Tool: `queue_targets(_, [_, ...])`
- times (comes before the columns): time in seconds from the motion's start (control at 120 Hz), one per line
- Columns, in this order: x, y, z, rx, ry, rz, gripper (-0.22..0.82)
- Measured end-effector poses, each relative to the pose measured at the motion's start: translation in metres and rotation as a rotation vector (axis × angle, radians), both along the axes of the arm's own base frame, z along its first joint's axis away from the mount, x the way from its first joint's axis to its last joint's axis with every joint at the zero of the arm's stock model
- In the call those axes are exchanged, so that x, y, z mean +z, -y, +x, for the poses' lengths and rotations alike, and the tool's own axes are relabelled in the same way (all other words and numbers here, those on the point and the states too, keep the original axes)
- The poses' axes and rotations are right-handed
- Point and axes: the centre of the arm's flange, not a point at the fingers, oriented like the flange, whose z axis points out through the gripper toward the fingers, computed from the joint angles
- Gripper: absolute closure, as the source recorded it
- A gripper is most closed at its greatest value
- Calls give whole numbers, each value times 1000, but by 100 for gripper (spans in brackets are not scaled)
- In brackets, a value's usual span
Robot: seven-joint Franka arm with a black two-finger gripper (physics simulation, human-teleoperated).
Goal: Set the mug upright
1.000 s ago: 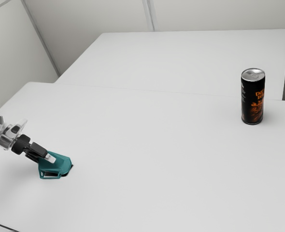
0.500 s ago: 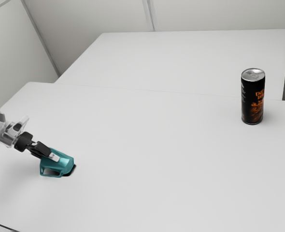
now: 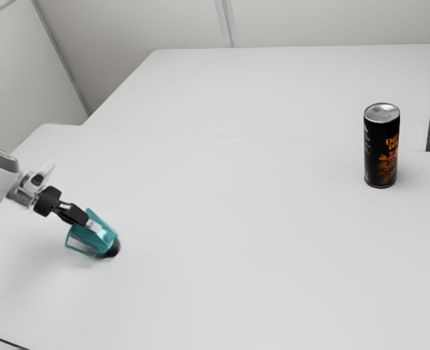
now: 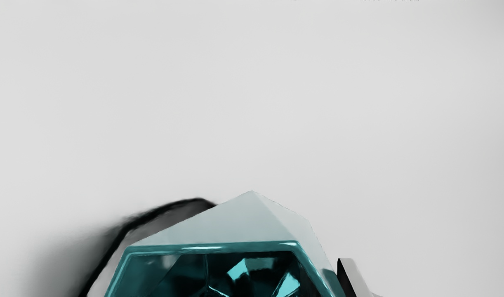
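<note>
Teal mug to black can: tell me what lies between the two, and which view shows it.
Nothing stands between the teal mug and the black can: the exterior view shows a bare stretch of white tabletop.

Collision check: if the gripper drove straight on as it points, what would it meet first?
The mug, right at the gripper; beyond it, probably the tabletop, though depth is unclear.

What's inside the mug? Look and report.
Inside the mug, the wrist view shows dark teal, faceted walls with bright patches; I make out no contents there. The deeper part is cut off by the picture's edge, so I can't say what it holds.
</note>
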Motion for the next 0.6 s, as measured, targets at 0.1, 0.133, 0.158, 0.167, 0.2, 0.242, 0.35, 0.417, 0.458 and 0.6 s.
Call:
queue_targets(0.1, [9,16,14,-34,25,3,75])
queue_targets(0.133, [13,22,20,-47,36,3,75])
queue_targets(0.158, [17,28,25,-59,46,4,75])
queue_targets(0.167, [18,30,26,-63,49,4,75])
queue_targets(0.2, [23,38,33,-81,60,9,75])
queue_targets(0.242, [29,48,42,-104,74,18,75])
queue_targets(0.35, [48,81,68,-193,110,73,76])
queue_targets(0.417, [59,108,81,-271,121,143,76])
queue_targets(0.458, [62,123,87,-314,126,192,77])
queue_targets(0.6, [68,163,104,-451,144,403,77])
